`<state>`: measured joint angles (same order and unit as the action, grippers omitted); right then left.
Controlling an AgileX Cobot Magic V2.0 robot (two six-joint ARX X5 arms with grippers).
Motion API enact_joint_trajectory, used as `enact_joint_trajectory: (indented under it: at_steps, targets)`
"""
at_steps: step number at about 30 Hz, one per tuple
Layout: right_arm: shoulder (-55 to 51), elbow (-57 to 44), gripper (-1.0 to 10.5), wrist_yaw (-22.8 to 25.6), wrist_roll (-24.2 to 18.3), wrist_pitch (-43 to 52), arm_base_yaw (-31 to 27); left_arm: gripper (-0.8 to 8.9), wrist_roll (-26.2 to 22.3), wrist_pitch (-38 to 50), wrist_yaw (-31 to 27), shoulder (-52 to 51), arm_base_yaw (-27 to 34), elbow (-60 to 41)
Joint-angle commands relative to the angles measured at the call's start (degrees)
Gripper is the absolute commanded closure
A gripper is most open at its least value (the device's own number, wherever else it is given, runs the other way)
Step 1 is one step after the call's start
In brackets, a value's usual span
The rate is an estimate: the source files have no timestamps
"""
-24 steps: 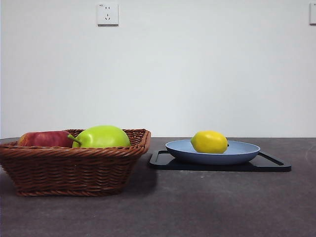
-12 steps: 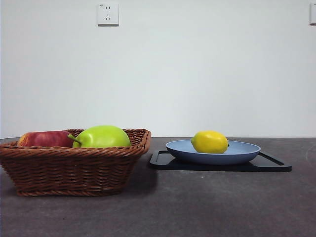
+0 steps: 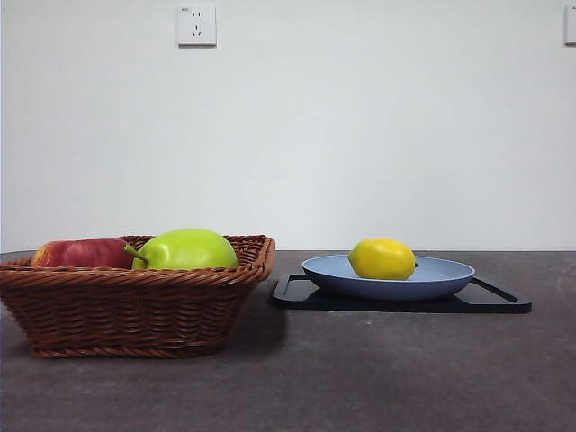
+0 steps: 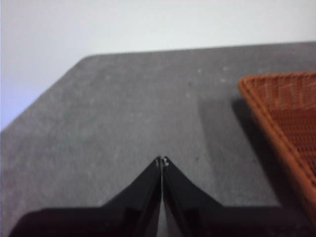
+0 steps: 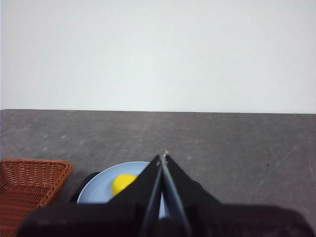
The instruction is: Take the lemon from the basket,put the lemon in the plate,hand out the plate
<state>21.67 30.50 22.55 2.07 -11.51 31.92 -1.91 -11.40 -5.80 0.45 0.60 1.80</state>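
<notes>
Nearest in the front view stood the wicker basket [image 3: 135, 297], on the left part of the dark grey desk [image 3: 378, 378], its braided rim flaring wide. Inside it lay a red apple [image 3: 81, 253] towards the basket's left end and, touching it on the right, a larger yellow-green stemmed fruit [image 3: 187, 249] whose stem pointed at the apple. Just beside the basket's right side, a little farther back, a flat black tray [image 3: 490, 302] with handles lay on the desk and carried the light-blue plate [image 3: 441, 274]. The lemon [image 3: 382, 258] rested in the plate, left of its middle, with its small nub turned to the right. Behind the desk rose a white wall with a socket [image 3: 196, 25] high up. Neither arm showed in the front view. In the left wrist view the left gripper [image 4: 162, 161] hung above bare desk with its two black jaws pressed together and nothing between them, a corner of the basket off to one side. In the right wrist view the right gripper [image 5: 163, 156] hung high, short of the plate and lemon, its jaws likewise closed tip to tip and holding nothing.
</notes>
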Motion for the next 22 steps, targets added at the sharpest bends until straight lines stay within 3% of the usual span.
enact_joint_trajectory:
  at_steps: [1, 22]
  targets:
    - [0.07, 0.37, 9.4, 0.35, -0.07, 0.63, 0.39, 8.05, 1.33, 1.09, 0.02, -0.33, 0.39, -1.07]
    - [0.07, 0.37, 9.4, 0.35, -0.07, 0.63, 0.39, 8.05, 1.70, 1.53, 0.00, -0.28, 0.61, -1.38]
